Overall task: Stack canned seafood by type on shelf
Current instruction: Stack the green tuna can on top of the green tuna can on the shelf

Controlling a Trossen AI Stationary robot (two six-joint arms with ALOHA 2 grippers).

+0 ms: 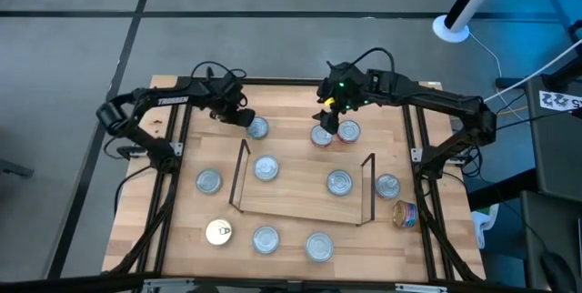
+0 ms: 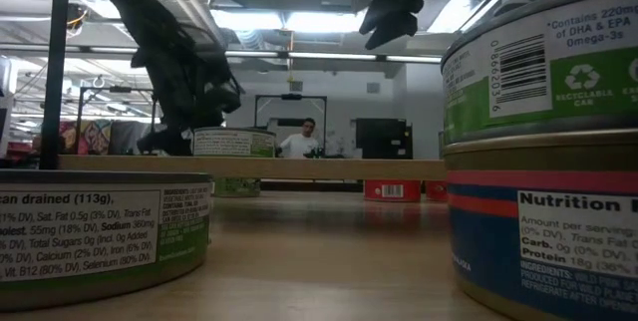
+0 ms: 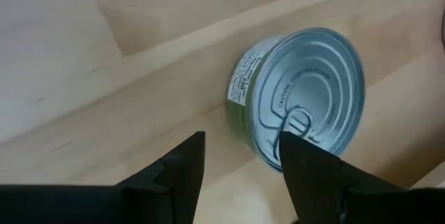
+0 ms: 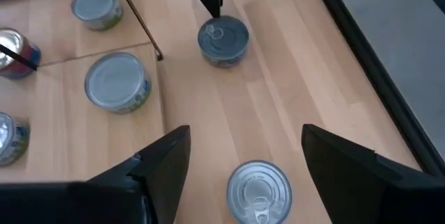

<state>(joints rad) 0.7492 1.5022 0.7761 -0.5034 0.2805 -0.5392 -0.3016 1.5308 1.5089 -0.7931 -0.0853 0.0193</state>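
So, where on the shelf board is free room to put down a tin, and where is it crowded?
The shelf is bare along its near half, between the two wire ends, in front of its two tins and. Behind it is crowded: the right gripper hangs open over two tins and, and the left gripper, open, sits at another tin.

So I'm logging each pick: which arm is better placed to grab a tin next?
Probably the left: the left gripper hangs open right beside a silver-topped tin. The right gripper, also open, sits higher above its red-sided tin.

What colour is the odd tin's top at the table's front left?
Gold, clearest in the high view.
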